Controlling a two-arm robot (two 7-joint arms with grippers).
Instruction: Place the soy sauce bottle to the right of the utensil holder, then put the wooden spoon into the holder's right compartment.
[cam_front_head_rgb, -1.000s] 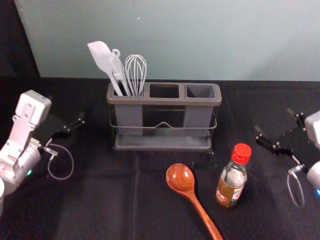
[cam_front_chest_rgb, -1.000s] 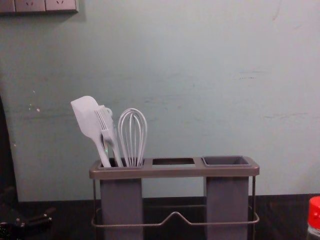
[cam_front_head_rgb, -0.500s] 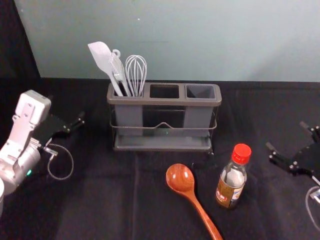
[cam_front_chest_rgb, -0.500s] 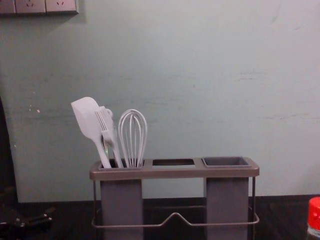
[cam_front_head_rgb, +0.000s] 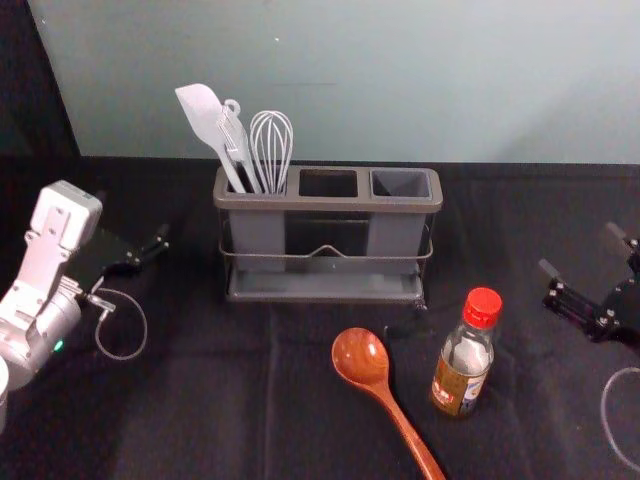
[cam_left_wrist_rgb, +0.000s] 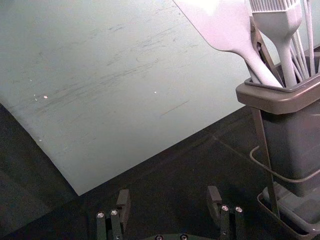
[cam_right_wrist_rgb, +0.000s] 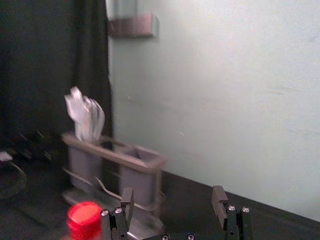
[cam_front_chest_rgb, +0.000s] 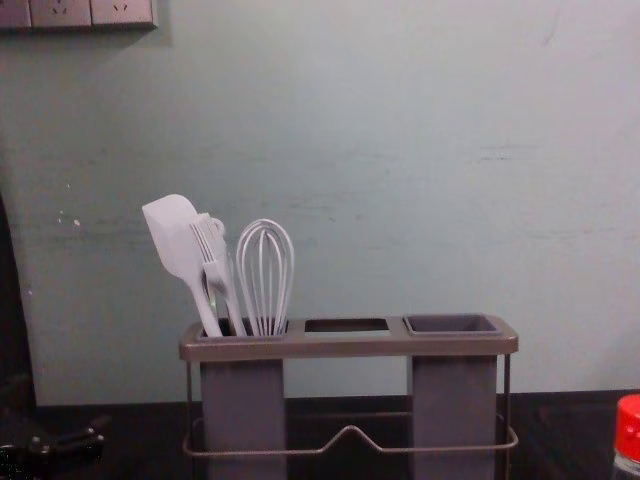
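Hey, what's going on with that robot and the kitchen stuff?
Neither gripper is holding anything. The robot's right gripper is open, to the right of the soy sauce bottle, maybe about to grab it. The wooden spoon lies in front of the utensil holder, whose right compartment is empty. The left gripper is open too, off to the left.

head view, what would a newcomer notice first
Probably the bottle's bright red cap, front right of the rack. Next, the glossy wooden spoon lying left of the bottle, then the pale whisk and spatula standing in the rack's left compartment.
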